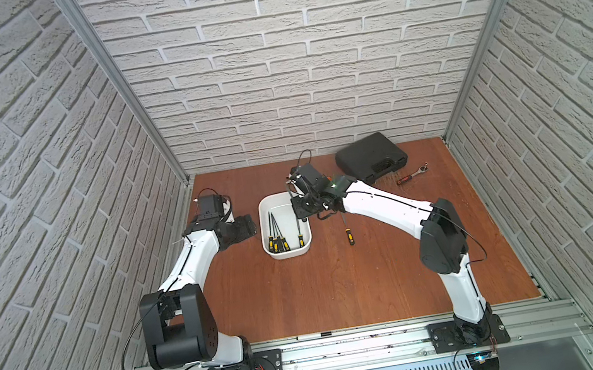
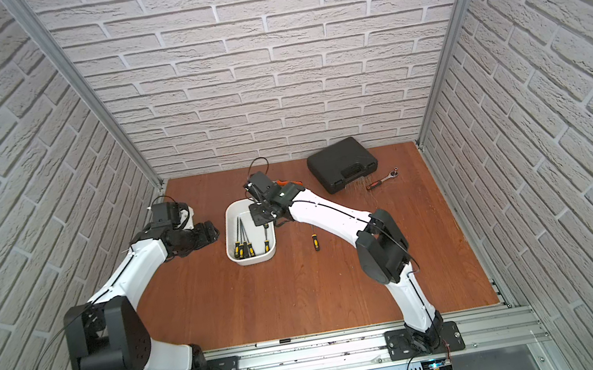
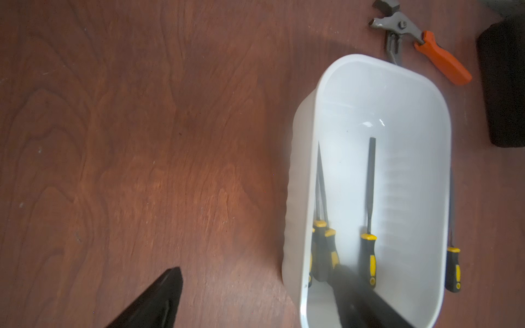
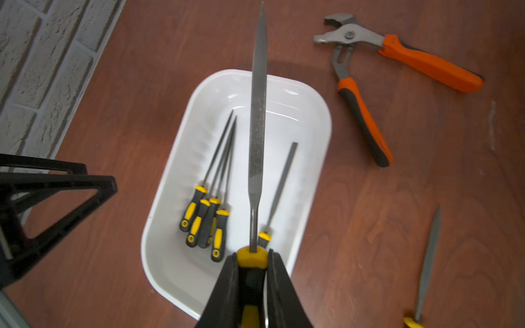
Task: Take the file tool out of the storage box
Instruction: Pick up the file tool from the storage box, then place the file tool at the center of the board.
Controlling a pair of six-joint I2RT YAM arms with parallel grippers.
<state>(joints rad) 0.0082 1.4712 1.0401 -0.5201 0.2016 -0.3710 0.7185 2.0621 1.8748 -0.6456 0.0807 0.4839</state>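
Right claw point(image 4: 251, 255) clamped on the yellow-and-black handle of a file point(image 4: 257, 113), held over the white storage box point(image 4: 176, 269)
The grey blade points along the box and crosses its far rim; under it five more files point(image 4: 204, 221) lie inside, four bunched and one apart. The left claw point(image 1: 243, 228) hangs with its fingers wide apart just beside the box. On the table point(image 1: 344, 288) lie another file point(image 4: 427, 264), orange-handled pliers point(image 4: 363, 119), a ratchet point(image 1: 411, 173) and a black case point(image 1: 369, 157)

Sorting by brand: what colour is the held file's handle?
Black and yellow; the file's handle shows best in the right wrist view.
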